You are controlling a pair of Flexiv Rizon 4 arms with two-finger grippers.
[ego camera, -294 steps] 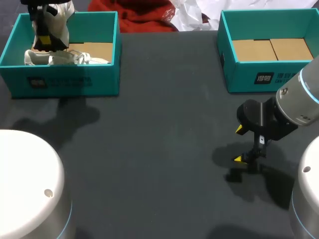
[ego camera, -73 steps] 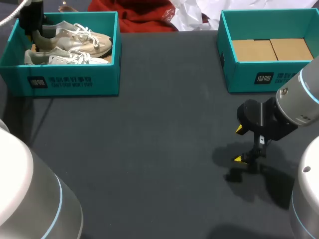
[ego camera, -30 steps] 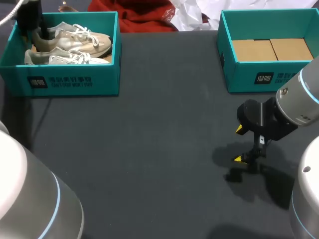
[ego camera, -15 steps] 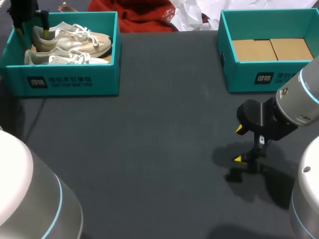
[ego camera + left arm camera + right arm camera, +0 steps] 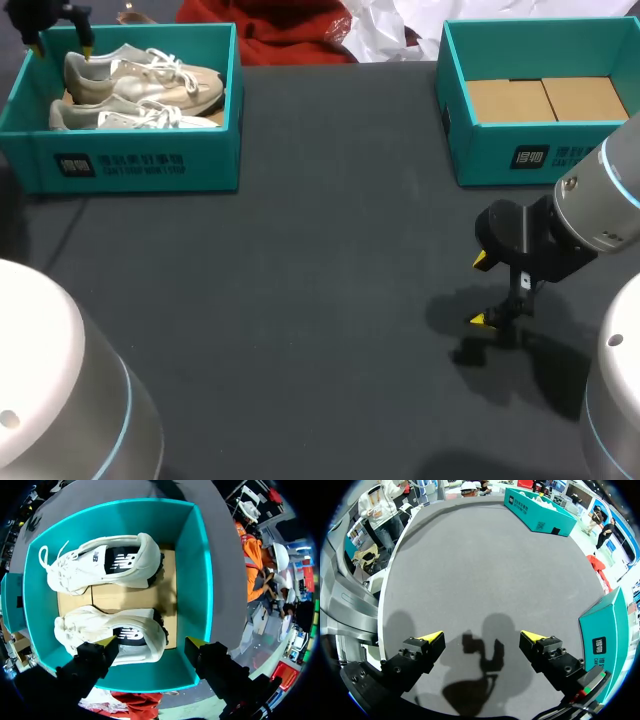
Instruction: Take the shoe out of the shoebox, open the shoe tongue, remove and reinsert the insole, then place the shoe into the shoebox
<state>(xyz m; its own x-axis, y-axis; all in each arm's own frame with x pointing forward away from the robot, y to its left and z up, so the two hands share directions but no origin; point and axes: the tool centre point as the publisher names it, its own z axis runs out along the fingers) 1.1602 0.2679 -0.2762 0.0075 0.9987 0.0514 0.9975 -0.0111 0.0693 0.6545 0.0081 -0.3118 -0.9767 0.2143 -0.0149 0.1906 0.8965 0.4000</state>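
Where two shoeboxes (image 5: 130,165) (image 5: 500,160) stand, two shoes (image 5: 150,82) (image 5: 130,118) rest.

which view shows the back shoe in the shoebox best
Left wrist view: it looks straight down on the back shoe, whole, inside the shoebox. The head view shows it partly behind the front shoe. The right wrist view shows only the shoebox, far off.

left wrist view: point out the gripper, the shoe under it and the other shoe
left gripper (image 5: 151,643): left wrist view, midway between its yellow tips
shoe under it (image 5: 102,624): left wrist view, white upper at midfoot
other shoe (image 5: 87,569): left wrist view, white upper behind the laces
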